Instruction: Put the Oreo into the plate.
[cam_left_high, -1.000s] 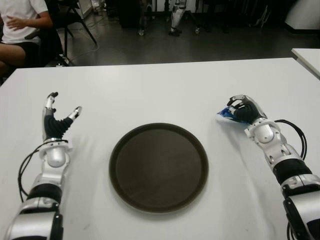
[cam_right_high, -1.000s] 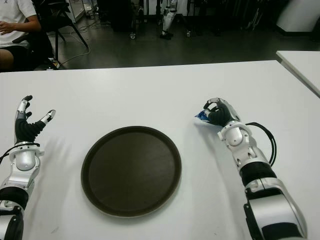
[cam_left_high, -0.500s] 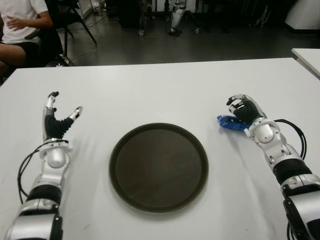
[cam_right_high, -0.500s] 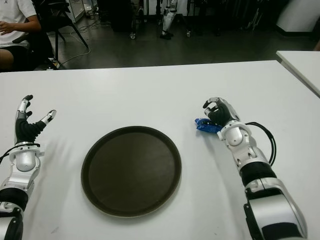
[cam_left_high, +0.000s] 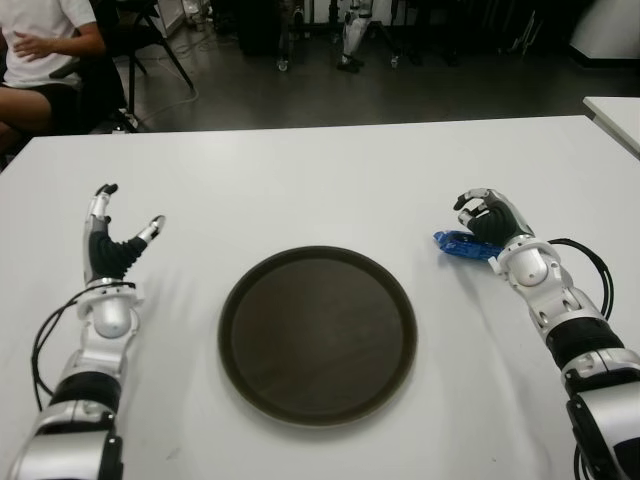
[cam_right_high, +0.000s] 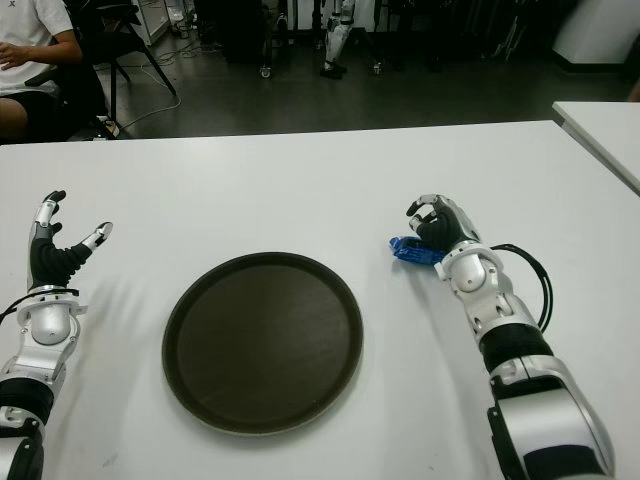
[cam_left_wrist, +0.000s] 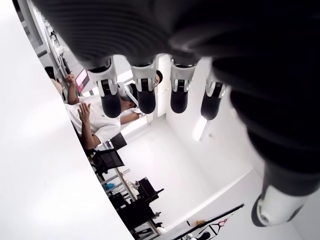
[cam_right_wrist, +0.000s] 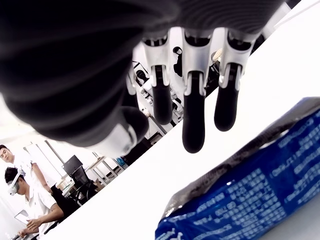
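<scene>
- Lying flat on the white table (cam_left_high: 330, 180), the blue Oreo packet (cam_left_high: 458, 244) is sitting right of the dark plate (cam_left_high: 317, 335), apart from it;
- right hand (cam_left_high: 487, 218) is hovering over the packet, fingers (cam_right_wrist: 193, 120) loosely curled, gripping nothing;
- left hand (cam_left_high: 110, 236) is showing left of the plate, fingers spread.

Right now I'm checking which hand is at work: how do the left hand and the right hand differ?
The right hand arches over the blue Oreo pack lying on the table right of the plate, fingers off it; the left hand shows left of the plate, near nothing. Right fingers point downward, left fingers upward. Both hold nothing.
</scene>
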